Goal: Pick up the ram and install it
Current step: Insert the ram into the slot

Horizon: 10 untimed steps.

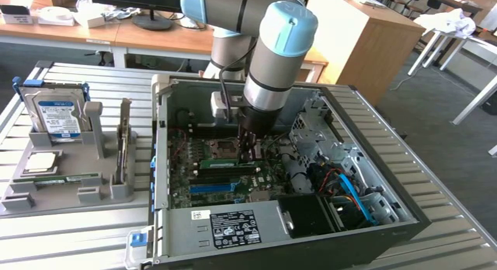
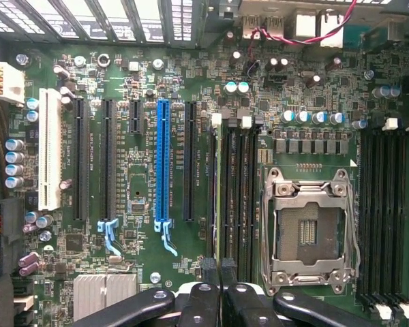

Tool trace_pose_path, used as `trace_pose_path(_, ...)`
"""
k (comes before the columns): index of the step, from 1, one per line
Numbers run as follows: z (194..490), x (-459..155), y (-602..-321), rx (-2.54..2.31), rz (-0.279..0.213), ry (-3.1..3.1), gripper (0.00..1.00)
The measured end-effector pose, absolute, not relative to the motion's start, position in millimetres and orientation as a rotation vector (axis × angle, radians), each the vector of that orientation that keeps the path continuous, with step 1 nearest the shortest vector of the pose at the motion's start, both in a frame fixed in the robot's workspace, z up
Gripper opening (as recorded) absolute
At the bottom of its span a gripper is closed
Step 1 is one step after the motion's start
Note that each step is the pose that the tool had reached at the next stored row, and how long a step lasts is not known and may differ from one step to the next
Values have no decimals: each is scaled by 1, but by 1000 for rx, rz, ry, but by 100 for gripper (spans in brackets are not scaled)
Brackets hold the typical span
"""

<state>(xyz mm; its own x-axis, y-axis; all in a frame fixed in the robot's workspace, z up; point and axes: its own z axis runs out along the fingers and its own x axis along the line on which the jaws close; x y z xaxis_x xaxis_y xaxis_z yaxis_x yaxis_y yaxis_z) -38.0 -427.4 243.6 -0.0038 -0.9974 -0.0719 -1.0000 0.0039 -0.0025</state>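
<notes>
Exterior view: the gripper (image 1: 248,158) reaches down into the open case (image 1: 159,142), jaws pinched together on one end of the ram (image 1: 220,163). The ram stretches toward 9 o'clock from them, on edge over the board, just at 6 o'clock of the socket (image 1: 221,146) and at 12 o'clock of the blue slot (image 1: 211,188). Seen from the wrist view, the ram (image 2: 219,191) is a thin green strip among black slots beside the socket (image 2: 310,225), running in between the closed fingers (image 2: 208,272).

Grey arm (image 1: 268,72), light-blue joint caps (image 1: 289,25), black gripper (image 2: 219,267)
</notes>
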Motion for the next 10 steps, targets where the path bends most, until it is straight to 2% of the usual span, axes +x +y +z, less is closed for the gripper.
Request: trace_pose_path(10, 240, -38, -427, -2179, 76, 2188, 12)
